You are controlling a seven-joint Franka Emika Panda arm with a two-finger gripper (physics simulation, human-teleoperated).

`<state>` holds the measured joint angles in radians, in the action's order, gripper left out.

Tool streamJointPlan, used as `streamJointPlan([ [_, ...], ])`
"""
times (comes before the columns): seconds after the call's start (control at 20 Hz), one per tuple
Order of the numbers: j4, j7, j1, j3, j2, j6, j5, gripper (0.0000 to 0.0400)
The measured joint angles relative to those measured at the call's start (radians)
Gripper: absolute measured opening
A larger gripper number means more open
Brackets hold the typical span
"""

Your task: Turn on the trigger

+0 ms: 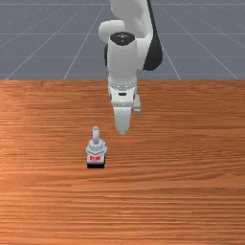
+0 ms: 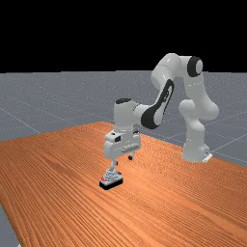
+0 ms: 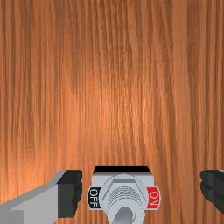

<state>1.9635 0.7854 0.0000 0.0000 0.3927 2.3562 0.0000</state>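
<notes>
Our jaws stand wide apart on the white two-finger gripper [image 2: 123,160], holding nothing. The grey toggle switch with a black base [image 1: 96,150] sits on the orange-brown wooden worktop [image 1: 191,191], well in from the arm-side edge. The wrist view cuts off its lever [image 3: 124,215]; its far-view lettering is too small to read.
</notes>
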Motion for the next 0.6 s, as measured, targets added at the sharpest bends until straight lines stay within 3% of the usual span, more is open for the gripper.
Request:
streamJointPlan([
  [0.05,-0.015,-0.074,0.027,0.004,0.009,-0.006,-0.009,0.0243],
  [0.1,-0.035,-0.144,0.071,0.017,0.021,-0.014,-0.018,0.0148],
  [0.2,-0.102,-0.276,0.167,0.044,0.062,-0.040,-0.036,0.0054],
  [0.3,-0.150,-0.331,0.235,0.069,0.092,-0.059,-0.045,0.0020],
  [0.6,-0.152,-0.332,0.241,0.072,0.100,-0.057,-0.043,0.0001],
])
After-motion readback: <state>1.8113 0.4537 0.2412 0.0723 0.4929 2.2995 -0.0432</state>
